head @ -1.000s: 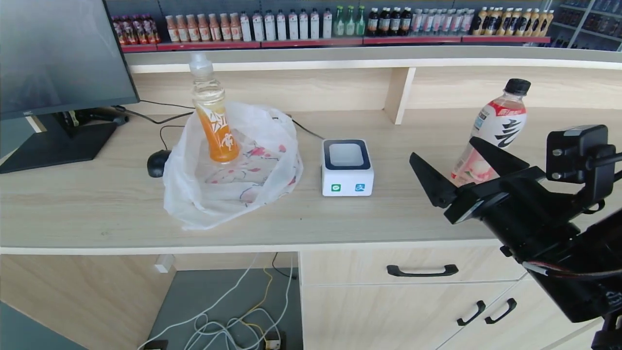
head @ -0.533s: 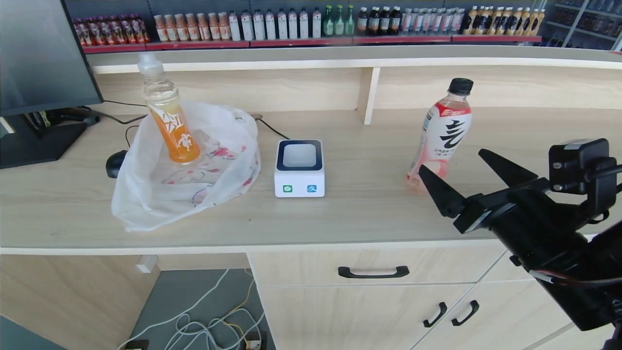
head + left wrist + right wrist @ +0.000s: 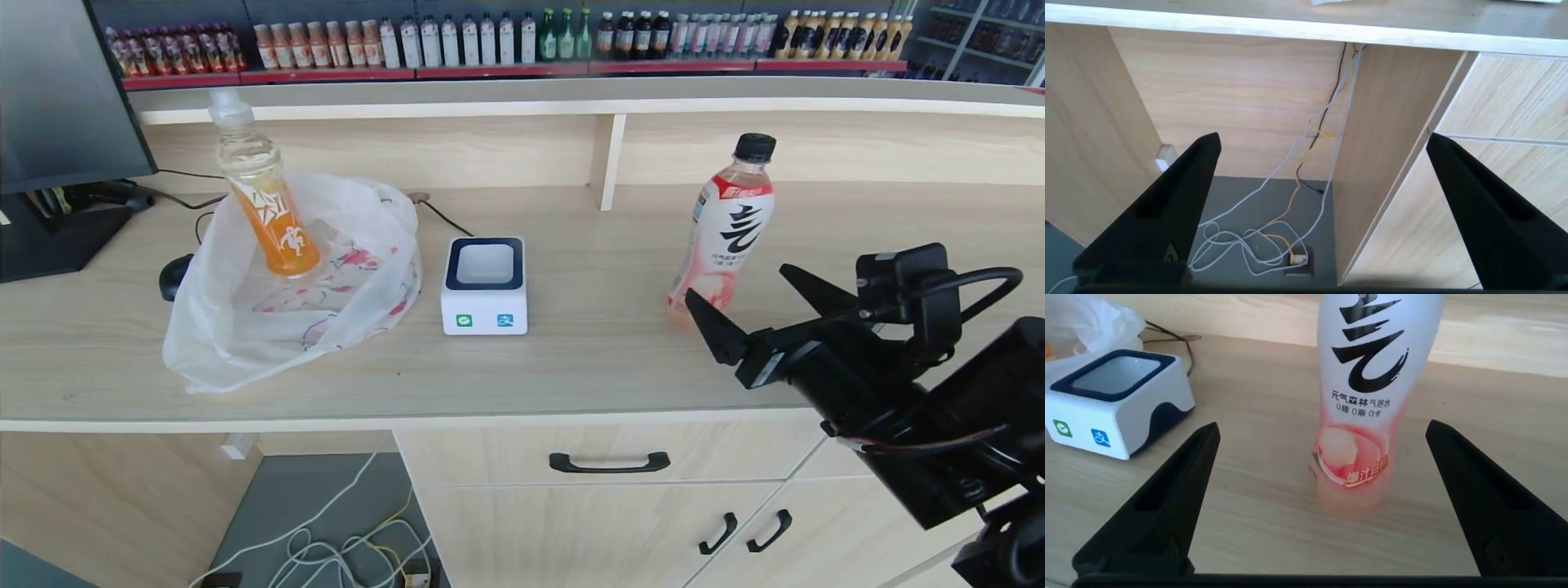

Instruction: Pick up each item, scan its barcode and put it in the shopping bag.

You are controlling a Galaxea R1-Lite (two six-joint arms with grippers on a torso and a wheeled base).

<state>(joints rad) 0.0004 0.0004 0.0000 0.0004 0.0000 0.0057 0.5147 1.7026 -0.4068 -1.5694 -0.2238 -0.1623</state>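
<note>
Showing the right gripper (image 3: pixel 737 282) at the lower right of the head view, its two black fingers spread wide and holding nothing, tips directed up-frame toward the pink bottle (image 3: pixel 727 224). The bottle stands upright on the counter (image 3: pixel 588 359), right of centre, cap uppermost, so its long axis is vertical and crosses the roughly level plane of the fingers. In the right wrist view the pink bottle (image 3: pixel 1372 392) sits ahead of the right gripper (image 3: pixel 1323 429), close to centred in the gap between the fingers; bare counter shows between the tips and the bottle's base, so there is no contact. The spread looks ample for the bottle's lower body. By this reading, a straight advance would bring the fingers to either side of the lower body before closing. The left gripper (image 3: pixel 1323 139), likewise wide open and empty, faces the recess and cables under the counter, well apart from the bottle; the right arm is plainly the nearer. The scanner (image 3: pixel 484 284) sits at centre frame, left of the bottle, and the shopping bag (image 3: pixel 326 318) lies further left with an orange bottle (image 3: pixel 261 196) standing in it.
</note>
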